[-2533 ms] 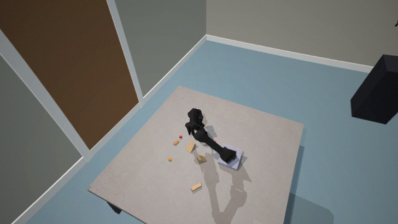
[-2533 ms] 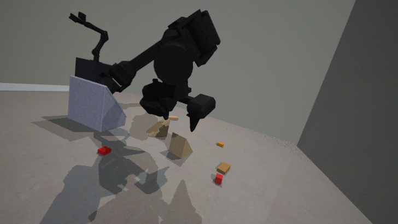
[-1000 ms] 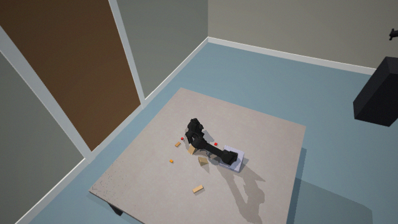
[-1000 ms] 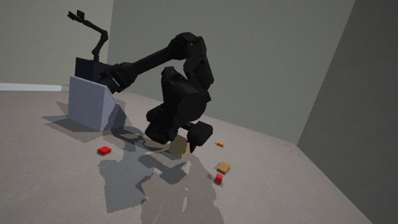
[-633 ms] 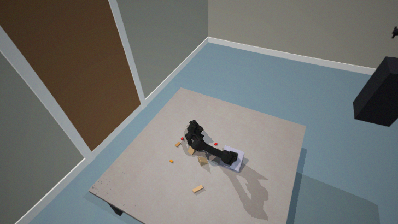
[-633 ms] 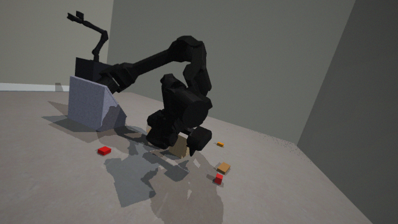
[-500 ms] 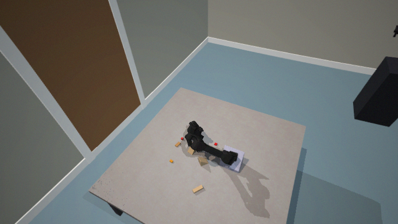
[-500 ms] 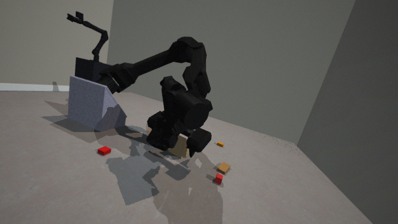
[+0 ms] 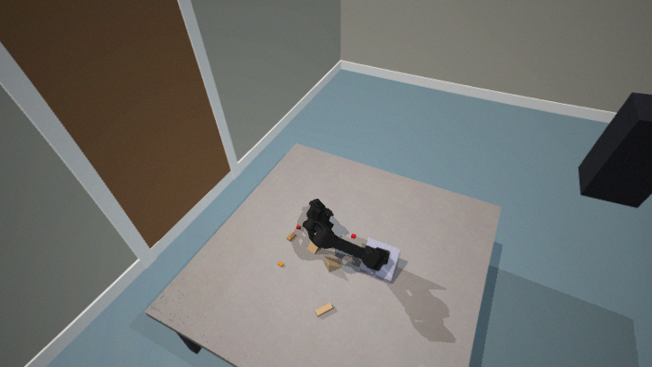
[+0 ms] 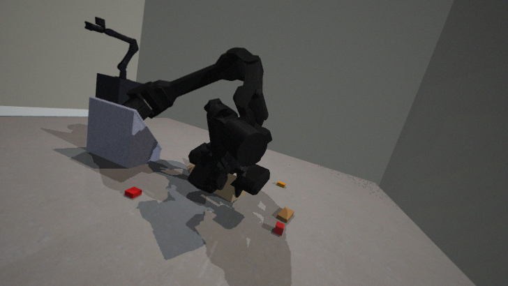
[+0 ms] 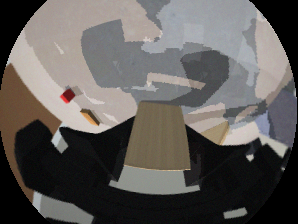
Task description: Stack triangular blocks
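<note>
One triangular block [image 9: 313, 248] [image 10: 230, 192] [image 11: 158, 135] is clamped in the gripper [image 9: 314, 238] [image 10: 229, 187] [image 11: 157, 120], inside the table's [image 9: 401, 196] [image 10: 355, 241] [image 11: 45, 50] edges.

Dim, hard shadows; rounded wrist-view edges.

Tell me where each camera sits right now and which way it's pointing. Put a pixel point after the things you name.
Top: high above, angled down at the table [image 9: 388, 182]; the whole arm [image 9: 348, 247] [image 10: 195, 79] shows, foreshortened.
Exterior: low beside the table, looking across it; arm and pincer [image 10: 231, 184] [image 11: 157, 120] show.
Wrist: on the arm's hand, looking out past the pincer's dark fingers at a triangular block [image 11: 157, 137].
Top and exterior share the pale lilac wedge [image 9: 393, 261] [image 10: 109, 131] under the arm's base.
</note>
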{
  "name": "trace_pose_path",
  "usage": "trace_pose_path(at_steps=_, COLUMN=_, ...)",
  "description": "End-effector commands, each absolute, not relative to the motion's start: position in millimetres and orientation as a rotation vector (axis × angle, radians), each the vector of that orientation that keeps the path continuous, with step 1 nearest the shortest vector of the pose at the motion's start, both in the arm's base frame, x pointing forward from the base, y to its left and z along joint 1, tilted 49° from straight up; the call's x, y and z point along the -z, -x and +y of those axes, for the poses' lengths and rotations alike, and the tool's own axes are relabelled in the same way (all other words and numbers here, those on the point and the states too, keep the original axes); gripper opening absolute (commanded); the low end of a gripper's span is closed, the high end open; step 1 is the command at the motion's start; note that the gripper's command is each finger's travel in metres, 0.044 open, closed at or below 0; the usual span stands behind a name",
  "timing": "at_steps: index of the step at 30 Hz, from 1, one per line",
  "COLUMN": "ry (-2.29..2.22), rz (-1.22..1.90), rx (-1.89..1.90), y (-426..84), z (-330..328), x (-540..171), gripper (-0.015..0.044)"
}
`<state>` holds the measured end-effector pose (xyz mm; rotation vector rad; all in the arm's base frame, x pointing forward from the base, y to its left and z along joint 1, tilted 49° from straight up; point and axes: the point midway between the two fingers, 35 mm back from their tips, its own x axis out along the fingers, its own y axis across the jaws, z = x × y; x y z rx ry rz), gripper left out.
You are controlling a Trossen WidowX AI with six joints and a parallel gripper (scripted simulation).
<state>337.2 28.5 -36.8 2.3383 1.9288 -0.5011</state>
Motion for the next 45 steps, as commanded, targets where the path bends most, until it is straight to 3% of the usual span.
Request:
trace_pose_path(at_steps=1, ry=-2.341, rz=1.927, rx=0.501, y=-338, z=29, x=36, gripper=0.0183)
trace_pose_path(at_steps=9, ry=-2.338, rz=1.929, rx=0.501, y=-337, z=26, x=35, gripper=0.0000)
trace_pose_path(at_steps=45, ry=-1.668, rz=1.490, rx=1.237, y=-348, z=38, x=-22, gripper=0.0000)
